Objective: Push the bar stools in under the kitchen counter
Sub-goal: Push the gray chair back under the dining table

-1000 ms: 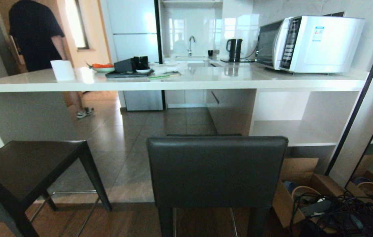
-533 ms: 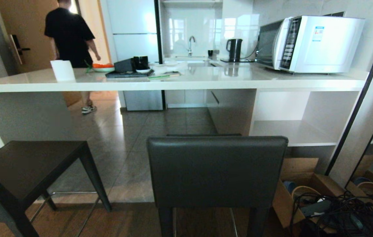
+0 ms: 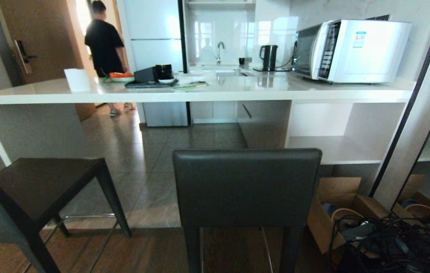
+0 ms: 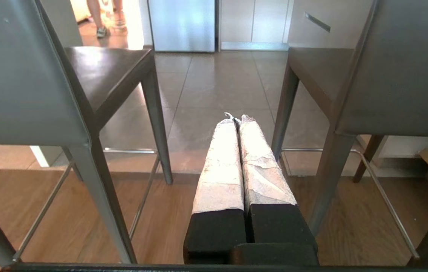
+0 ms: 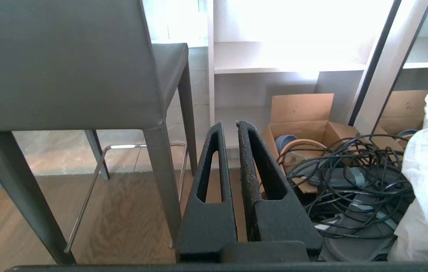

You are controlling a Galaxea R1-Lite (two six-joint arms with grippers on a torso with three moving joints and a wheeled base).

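Kitchen space fills our forward view, with the long white worktop (image 3: 199, 94) running across it as our landmark; beyond it a person (image 3: 104, 41) stands near the doorway, and on its right end sits a microwave (image 3: 351, 51).

Both bar stools stand on our side of the worktop, not yet under it. One stool (image 3: 247, 185) sits straight ahead with its grey backrest toward us, its seat short of the worktop's edge. The second stool (image 3: 44, 185) stands to the left of the first, angled, its seat also out in front of the worktop. Right of the first stool, below the worktop's open shelves, lie a cardboard box (image 3: 336, 204) and a tangle of cables (image 3: 385, 242).

We judge the stools stiff and fairly light but top-heavy on slim legs, likely to slide on the floor if pushed low on the backrest or at the seat's rear edge; a high push could tip them.

Our left gripper (image 4: 237, 119) hangs low between the two stools, jaws pressed together on nothing. Our right gripper (image 5: 229, 124) hangs beside the first stool's leg, jaws nearly together, holding nothing.
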